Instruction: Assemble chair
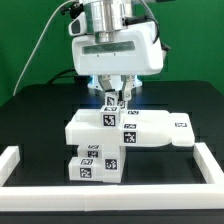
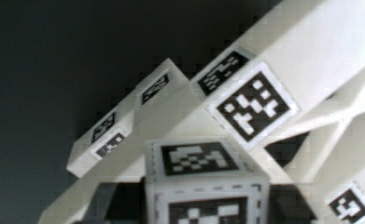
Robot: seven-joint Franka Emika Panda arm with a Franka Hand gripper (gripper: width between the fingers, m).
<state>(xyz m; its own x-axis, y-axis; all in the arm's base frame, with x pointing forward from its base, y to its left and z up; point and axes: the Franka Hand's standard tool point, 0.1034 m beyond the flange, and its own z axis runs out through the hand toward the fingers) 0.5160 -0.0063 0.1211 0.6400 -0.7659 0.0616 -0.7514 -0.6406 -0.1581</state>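
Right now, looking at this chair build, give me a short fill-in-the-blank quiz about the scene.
1. The gripper hangs directly above the white chair pieces, which carry black-and-white square ____.
2. The tabletop under the pieces is ____ in colour.
3. A low white border rail runs along the table's ____.
4. The wall behind the arm is ____.

Missing words: tags; black; edge; green

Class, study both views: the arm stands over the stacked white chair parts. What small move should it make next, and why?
Probably opening the fingers. The gripper seems to be shut on a small tagged piece standing on the white chair parts, so letting go of it looks sensible. How deep it sits cannot be told.
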